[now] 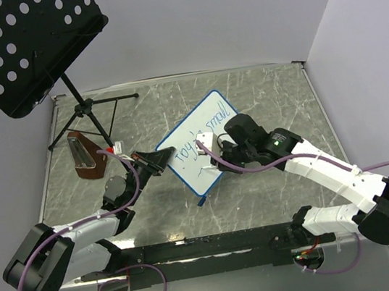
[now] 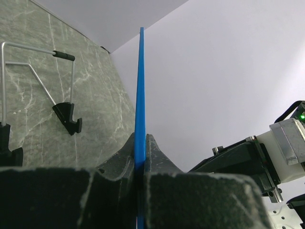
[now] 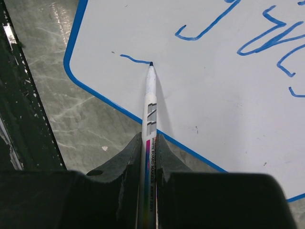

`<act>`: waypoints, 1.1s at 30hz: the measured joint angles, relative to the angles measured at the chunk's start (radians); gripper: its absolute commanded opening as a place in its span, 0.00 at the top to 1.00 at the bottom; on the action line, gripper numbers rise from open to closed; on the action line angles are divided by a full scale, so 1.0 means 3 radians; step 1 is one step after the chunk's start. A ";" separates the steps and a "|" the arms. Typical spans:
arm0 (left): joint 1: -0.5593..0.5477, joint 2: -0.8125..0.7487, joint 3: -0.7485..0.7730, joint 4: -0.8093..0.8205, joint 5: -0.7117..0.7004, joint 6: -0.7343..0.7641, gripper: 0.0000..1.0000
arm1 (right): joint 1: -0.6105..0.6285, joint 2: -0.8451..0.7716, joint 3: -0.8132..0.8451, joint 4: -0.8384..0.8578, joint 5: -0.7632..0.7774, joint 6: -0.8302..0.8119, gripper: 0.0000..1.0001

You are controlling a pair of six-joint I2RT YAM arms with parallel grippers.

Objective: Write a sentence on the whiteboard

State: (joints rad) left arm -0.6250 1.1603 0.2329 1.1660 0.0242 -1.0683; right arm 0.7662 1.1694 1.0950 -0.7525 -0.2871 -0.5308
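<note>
Right end effector (image 3: 148,143) pinches the marker (image 3: 150,95), its tip touching the whiteboard (image 3: 214,124) to add to the sentence (image 1: 205,130). Left end effector (image 2: 141,148) clamps the board's left edge, apparently steadying it mid-surface (image 1: 267,91).

One whiteboard (image 1: 193,173), one marker (image 3: 149,102), one music stand (image 1: 19,47), one brown wedge-shaped block (image 1: 85,159); two tools: left tool (image 2: 141,160), right tool (image 3: 149,143).

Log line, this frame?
left jaws: shut on whiteboard edge | right jaws: shut on marker | tip on whiteboard, short stroke
</note>
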 measured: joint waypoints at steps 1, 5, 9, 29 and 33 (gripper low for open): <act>0.0000 0.0000 0.0000 -0.0001 0.0000 0.0001 0.99 | -0.0001 0.0003 0.0001 0.0004 0.0015 0.0008 1.00; 0.0001 0.0000 0.0000 -0.0014 -0.0014 0.0005 0.99 | -0.0001 0.0029 0.0017 0.0011 0.0034 0.0031 1.00; 0.0006 0.0000 0.0000 -0.0015 -0.0014 0.0014 0.99 | -0.0003 0.0036 0.0018 0.0017 0.0025 0.0032 1.00; 0.0006 0.0001 0.0000 -0.0015 0.0011 0.0003 0.99 | -0.0004 0.0135 0.0128 0.0053 -0.0058 0.0060 1.00; 0.0006 0.0001 -0.0003 -0.0022 0.0009 0.0006 0.99 | -0.0004 0.0146 0.0128 0.0053 -0.0070 0.0058 1.00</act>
State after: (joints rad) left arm -0.6231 1.1606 0.2321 1.1595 0.0269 -1.0664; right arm 0.7650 1.2133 1.1336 -0.7364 -0.3080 -0.5133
